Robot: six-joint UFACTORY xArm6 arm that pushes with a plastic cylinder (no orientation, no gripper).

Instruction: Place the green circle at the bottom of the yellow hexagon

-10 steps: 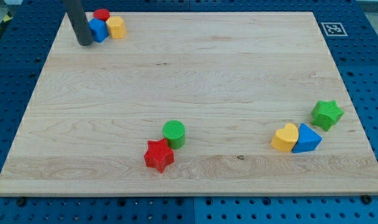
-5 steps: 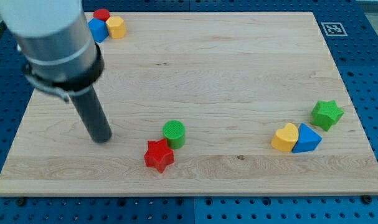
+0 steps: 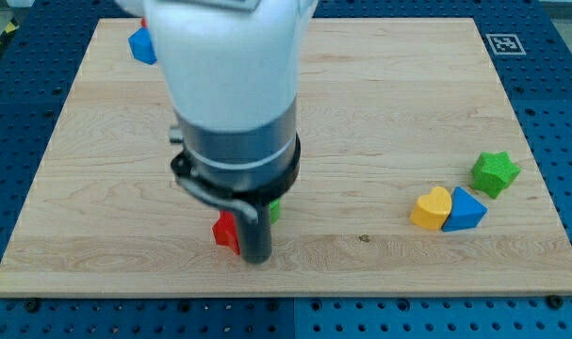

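Though the arm hides part of the wooden board, my tip stands just right of the red block; a sliver of the green circle shows; the yellow hexagon is hidden.

The surface was pale wood with a fine horizontal grain, and it lay on a blue panel dotted with dark holes. The arm body was white above a grey band and a black collar; the rod was dark down to my tip. A red block and a sliver of the green circle showed beside it. Top left sat a blue block. At the right were a yellow heart, a blue triangle and a green star. A black-and-white marker occupied the top right corner.
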